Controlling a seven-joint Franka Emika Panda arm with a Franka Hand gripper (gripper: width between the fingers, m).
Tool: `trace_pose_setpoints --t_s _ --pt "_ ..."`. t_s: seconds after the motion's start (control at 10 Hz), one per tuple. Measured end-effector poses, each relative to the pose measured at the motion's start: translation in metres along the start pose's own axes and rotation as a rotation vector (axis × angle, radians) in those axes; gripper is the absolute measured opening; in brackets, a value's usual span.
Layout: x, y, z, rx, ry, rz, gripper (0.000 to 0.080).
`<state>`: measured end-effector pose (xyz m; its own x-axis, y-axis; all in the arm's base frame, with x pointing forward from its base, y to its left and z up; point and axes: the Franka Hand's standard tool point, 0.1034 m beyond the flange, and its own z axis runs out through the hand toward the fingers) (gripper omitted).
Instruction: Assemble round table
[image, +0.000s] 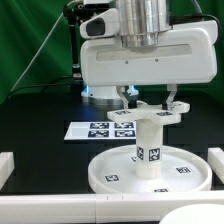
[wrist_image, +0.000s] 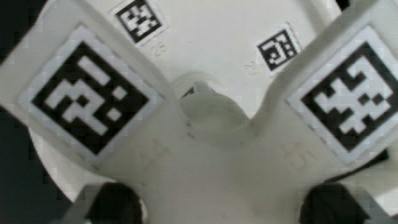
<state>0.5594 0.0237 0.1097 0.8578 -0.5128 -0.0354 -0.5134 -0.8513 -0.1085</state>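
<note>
The large round rimmed disc (image: 112, 172) lies flat on the black table. The short cylindrical leg (image: 148, 145) stands upright on its middle. The cross-shaped piece (image: 150, 113) sits on top of the leg. My gripper (image: 151, 100) comes straight down over it, with one finger against each side of the piece. In the wrist view the cross-shaped piece (wrist_image: 210, 130) fills the picture with its tagged arms. It spans the whole gap between my dark fingertips (wrist_image: 116, 205), so my gripper (wrist_image: 231, 208) is shut on it.
The marker board (image: 100, 130) lies flat behind the disc. White rails stand at the exterior view's left edge (image: 5, 165), its right edge (image: 215, 162) and along the front (image: 110, 212). A green backdrop is behind the arm.
</note>
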Motion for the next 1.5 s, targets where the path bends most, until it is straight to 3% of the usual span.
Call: trace_pose_setpoints --t_s 0.4,0.9,1.5 --pt "-0.004 -0.007 0.001 0.009 0.006 0.406 0.0442" --pt "-0.004 -0.013 0.002 0.057 0.011 0.842 0.0442" --pt "-0.004 -0.014 0.003 0.07 -0.006 1.451 0.0442"
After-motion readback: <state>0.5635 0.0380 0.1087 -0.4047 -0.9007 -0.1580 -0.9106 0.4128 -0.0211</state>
